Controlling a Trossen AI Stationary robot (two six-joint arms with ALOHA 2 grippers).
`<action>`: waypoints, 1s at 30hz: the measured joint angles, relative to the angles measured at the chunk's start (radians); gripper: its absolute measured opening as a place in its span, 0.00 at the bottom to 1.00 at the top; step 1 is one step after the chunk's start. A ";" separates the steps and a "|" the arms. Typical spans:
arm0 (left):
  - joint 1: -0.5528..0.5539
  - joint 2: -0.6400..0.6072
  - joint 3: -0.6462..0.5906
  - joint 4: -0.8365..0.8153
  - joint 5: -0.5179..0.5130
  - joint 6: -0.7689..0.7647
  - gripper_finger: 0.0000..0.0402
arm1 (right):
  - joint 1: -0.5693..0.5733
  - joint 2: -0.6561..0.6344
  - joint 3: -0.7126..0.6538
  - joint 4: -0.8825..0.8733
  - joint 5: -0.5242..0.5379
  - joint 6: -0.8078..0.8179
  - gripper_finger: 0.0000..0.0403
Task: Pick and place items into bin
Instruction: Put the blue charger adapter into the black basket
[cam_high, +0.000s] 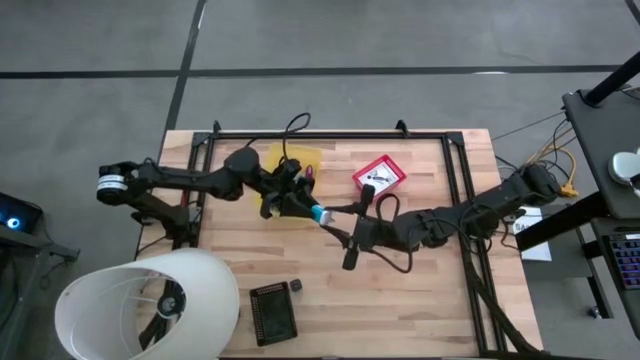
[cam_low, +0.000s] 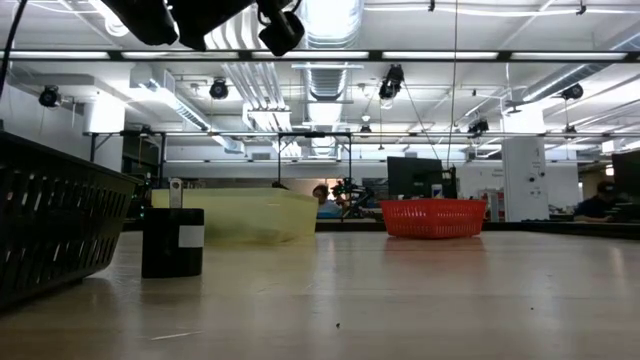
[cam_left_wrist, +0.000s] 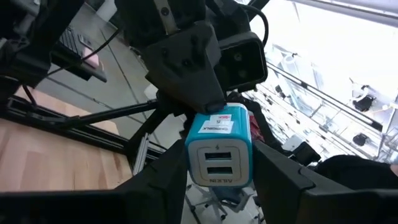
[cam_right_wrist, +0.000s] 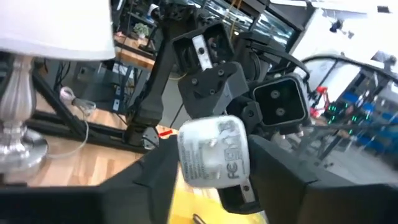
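A small charger cube (cam_high: 318, 213), with a teal USB face and a white plug end, hangs in the air between my two grippers, above the table's middle. My left gripper (cam_high: 303, 207) reaches in from the table's left and is shut on it; its wrist view shows the teal face (cam_left_wrist: 218, 163). My right gripper (cam_high: 345, 228) comes from the right and is opening to let go of the charger; its wrist view shows the white end (cam_right_wrist: 213, 152). A yellow bin (cam_high: 290, 170) lies under the left gripper. A small magenta stick and a black cord loop show. My left gripper pinches the charger's teal USB end (cam_left_wrist: 194, 167) between its two fingers (cam_left_wrist: 163, 183), one on each side wall. It comes about level from the table's left. The charger is lifted clear of the table. My right gripper is opening its two fingers around the white plug end (cam_right_wrist: 186, 163), one on each side. It comes from the table's right, facing the left gripper. The charger is clear of the table.
A red basket (cam_high: 380, 172) with a white item stands right of the yellow bin (cam_low: 235, 215). A black basket (cam_high: 272, 312) and a small dark cube (cam_high: 296, 287) sit near the front edge. A white lampshade (cam_high: 145, 305) covers the near left corner. Metal rails frame the table.
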 joint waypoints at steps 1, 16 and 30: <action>0.006 -0.002 0.000 -0.001 0.012 0.001 0.33 | 0.000 0.000 0.000 0.001 0.002 0.020 0.48; 0.032 -0.026 -0.028 -0.013 0.458 -0.185 0.33 | 0.038 -0.003 0.000 -0.155 0.006 0.231 0.67; 0.017 -0.024 -0.217 -0.243 0.446 -0.075 0.33 | 0.036 -0.003 0.000 -0.263 0.008 0.395 0.59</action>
